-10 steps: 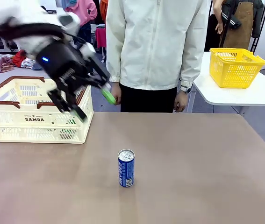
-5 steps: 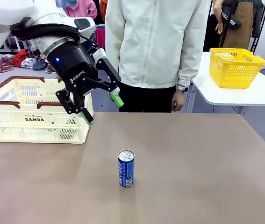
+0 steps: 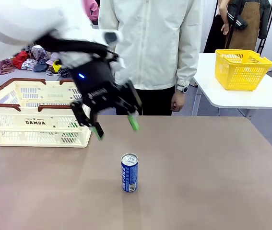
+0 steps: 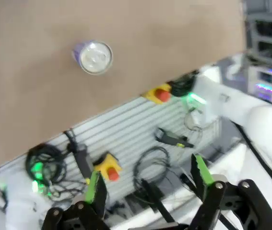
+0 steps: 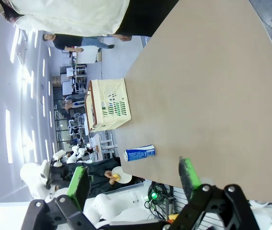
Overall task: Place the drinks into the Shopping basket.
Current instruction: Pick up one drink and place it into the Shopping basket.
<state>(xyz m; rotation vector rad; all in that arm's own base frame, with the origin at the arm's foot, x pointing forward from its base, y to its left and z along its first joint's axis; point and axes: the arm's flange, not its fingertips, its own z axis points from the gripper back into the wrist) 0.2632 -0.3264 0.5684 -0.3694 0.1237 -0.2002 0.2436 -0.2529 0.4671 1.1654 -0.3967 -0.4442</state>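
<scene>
The left claw (image 3: 115, 126) hangs above the bench (image 3: 198, 167) with its green-padded fingers spread apart and nothing between them. The blue can (image 3: 129, 172) stands upright, long axis vertical, just below and slightly right of this claw, nearer to it than to the right claw (image 5: 133, 184), which is also spread and empty. The Shopping basket (image 3: 11, 122) sits to its left.

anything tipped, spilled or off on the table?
Nothing stands out. The blue can stands upright on the brown table, apart from the cream DAMDA basket, which sits level at the table's left edge. No spill shows.
</scene>
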